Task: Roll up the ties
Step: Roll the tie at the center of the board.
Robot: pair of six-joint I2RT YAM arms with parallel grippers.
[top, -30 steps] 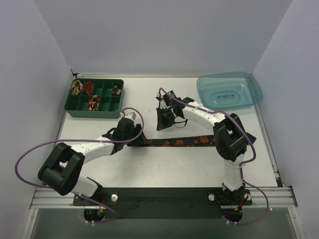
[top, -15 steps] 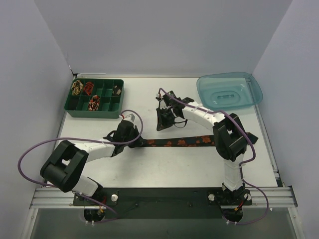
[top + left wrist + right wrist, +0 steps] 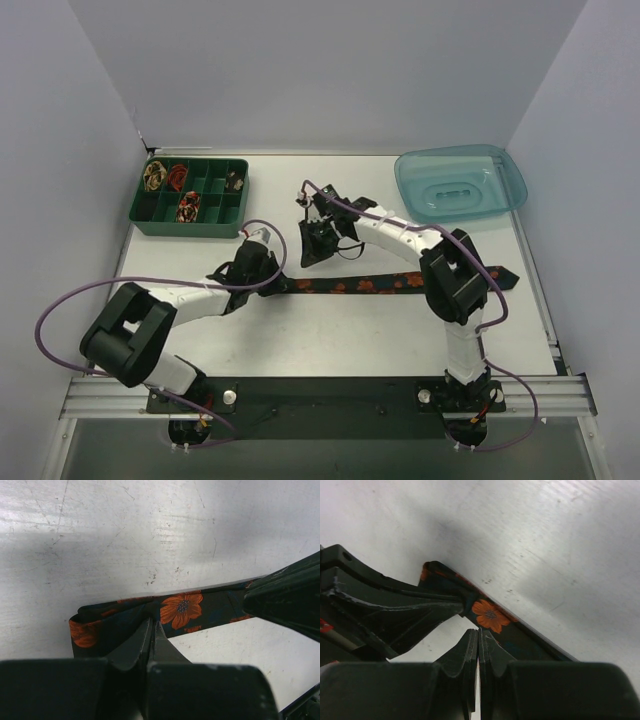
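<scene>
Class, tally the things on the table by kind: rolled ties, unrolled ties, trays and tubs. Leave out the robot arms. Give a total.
Rolled ties: 4
Unrolled floral tie: 1
Green divided tray: 1
Blue tub: 1
Total: 7

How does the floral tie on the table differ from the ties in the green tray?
The floral tie lies stretched flat, only its left end folded; the tray ties are rolled into coils. The floral tie is dark with orange flowers; the tray ties red, cream and brown. The left gripper pinches the floral tie's end; the tray ties sit loose in the green tray. All are patterned.
</scene>
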